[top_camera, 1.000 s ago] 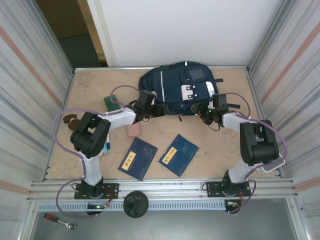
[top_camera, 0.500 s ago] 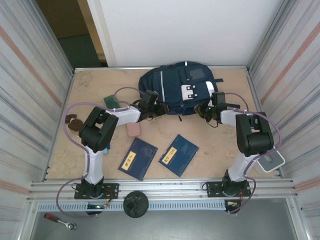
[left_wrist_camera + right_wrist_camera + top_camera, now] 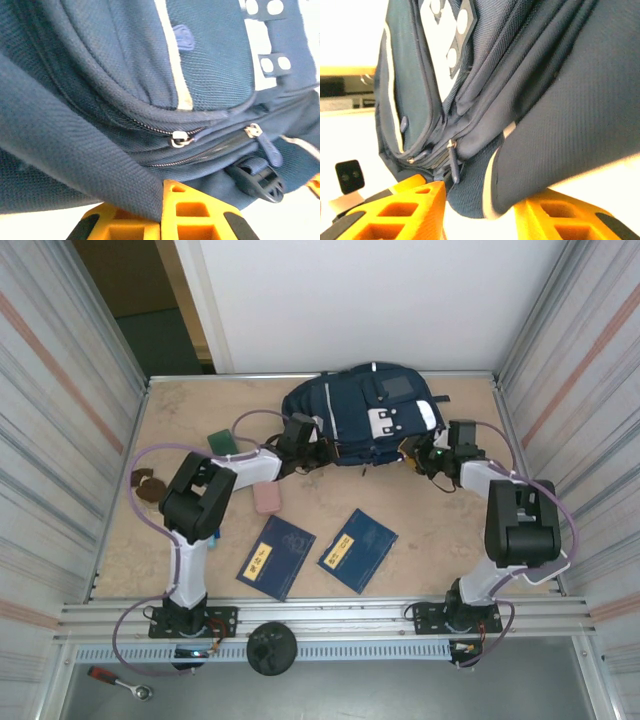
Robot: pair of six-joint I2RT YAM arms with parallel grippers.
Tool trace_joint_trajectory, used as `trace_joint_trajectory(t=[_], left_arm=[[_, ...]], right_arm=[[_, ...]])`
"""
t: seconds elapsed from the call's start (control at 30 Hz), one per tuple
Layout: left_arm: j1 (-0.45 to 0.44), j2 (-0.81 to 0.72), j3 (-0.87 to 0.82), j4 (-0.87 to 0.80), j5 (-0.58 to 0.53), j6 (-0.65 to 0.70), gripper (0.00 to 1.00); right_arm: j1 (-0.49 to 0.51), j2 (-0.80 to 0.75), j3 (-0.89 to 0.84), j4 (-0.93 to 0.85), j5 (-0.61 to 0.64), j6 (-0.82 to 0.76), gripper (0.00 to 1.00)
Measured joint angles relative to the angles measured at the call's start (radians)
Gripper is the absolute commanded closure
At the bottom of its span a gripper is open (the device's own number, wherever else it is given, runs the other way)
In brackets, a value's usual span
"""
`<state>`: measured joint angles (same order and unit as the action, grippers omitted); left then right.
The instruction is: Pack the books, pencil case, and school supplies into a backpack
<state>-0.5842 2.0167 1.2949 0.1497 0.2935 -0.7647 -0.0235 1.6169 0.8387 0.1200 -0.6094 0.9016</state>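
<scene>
Tan tabletop [image 3: 180, 420], walled cell. Backpack [image 3: 350, 425] lies far centre, soft and floppy, likely to sag; best taken by its fabric near the zipper. Left tool [image 3: 320, 452] clenched on a backpack fold. Right tool [image 3: 412, 452] straddles another fold, and I cannot tell if it grips.

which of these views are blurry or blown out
Top external: evenly lit and sharp, with soft shadows. Left wrist: the backpack weave and zipper pull are crisp, the near fold at lower left is soft, and the table is blown white. Right wrist: the near fabric at right is blurred, and the background at top left is overexposed.
</scene>
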Motion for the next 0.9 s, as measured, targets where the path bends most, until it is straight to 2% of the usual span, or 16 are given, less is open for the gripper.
trace_joint_trajectory(t=[0.13, 0.27, 0.3, 0.53, 0.63, 0.7, 0.83, 0.9], left_arm=[[0.0, -0.058, 0.001, 0.001, 0.052, 0.002, 1.0], [0.0, -0.099, 0.001, -0.004, 0.087, 0.008, 1.0], [0.0, -0.105, 0.001, -0.006, 0.095, 0.008, 1.0], [0.003, -0.113, 0.0, -0.023, 0.127, 0.014, 1.0], [0.008, -0.116, -0.006, -0.022, 0.135, 0.016, 1.0], [0.016, -0.121, -0.015, -0.022, 0.144, 0.017, 1.0], [0.035, -0.122, -0.019, -0.022, 0.16, 0.019, 1.0], [0.049, -0.122, -0.021, -0.023, 0.165, 0.02, 0.96]], right_arm=[[-0.016, -0.116, -0.097, 0.014, -0.026, 0.031, 0.29], [0.003, -0.209, -0.193, 0.051, -0.015, 0.113, 0.22], [0.011, -0.219, -0.207, 0.061, -0.007, 0.137, 0.17], [0.066, -0.219, -0.22, 0.15, 0.096, 0.276, 0.18], [0.076, -0.175, -0.214, 0.207, 0.13, 0.329, 0.23], [0.081, -0.127, -0.21, 0.244, 0.146, 0.365, 0.3], [0.108, -0.054, -0.208, 0.285, 0.17, 0.415, 0.63], [0.123, -0.045, -0.208, 0.301, 0.179, 0.433, 0.78]])
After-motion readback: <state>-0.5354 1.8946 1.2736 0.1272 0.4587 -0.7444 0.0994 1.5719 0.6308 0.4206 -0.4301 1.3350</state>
